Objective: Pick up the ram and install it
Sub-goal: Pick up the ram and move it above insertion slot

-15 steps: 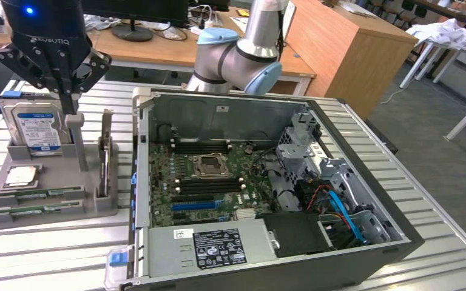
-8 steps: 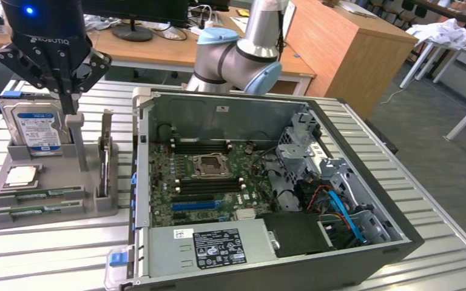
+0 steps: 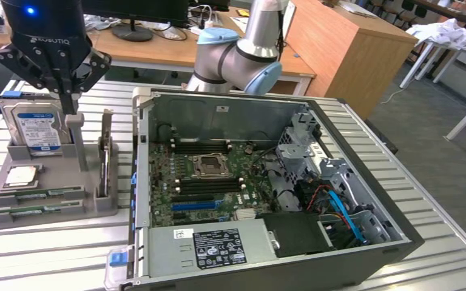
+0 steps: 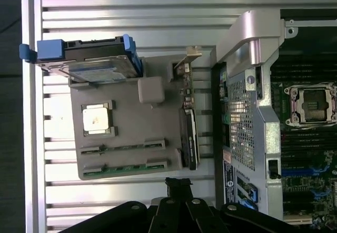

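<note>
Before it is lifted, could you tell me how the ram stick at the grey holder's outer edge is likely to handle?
The ram stick is a thin, narrow green board, so probably light and stiff. It sits in a narrow slot of the grey holder, so it might bind if pulled askew.

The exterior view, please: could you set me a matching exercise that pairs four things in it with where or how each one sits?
Things:
1. hard drive
2. processor chip
3. ram
4. gripper

Places or states:
A. standing on its long edge in a long slot at the near edge of the grey holder
B. standing upright at the holder's far end
C. lying flat in a square recess on the holder
D. above the holder, jaws shut on nothing

Pairs: 1-B, 2-C, 3-A, 4-D
</note>
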You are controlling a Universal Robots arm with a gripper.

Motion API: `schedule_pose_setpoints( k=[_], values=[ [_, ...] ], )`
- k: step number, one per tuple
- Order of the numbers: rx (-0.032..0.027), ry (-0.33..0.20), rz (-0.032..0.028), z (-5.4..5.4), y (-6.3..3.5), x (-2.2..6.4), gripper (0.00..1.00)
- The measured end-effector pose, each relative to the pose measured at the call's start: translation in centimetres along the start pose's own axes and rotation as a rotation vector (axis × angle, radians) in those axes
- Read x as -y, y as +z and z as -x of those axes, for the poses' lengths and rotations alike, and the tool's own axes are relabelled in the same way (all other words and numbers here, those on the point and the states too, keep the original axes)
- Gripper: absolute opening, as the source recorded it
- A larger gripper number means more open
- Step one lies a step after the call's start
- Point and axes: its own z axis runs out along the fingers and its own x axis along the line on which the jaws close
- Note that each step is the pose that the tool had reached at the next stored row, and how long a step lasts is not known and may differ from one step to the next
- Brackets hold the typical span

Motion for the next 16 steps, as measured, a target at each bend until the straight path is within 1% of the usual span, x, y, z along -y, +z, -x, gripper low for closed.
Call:
schedule_pose_setpoints(
  k=[16],
  values=[
    [-0.0057,-0.127,0.003,0.0,0.0,0.0,0.1]
  ],
)
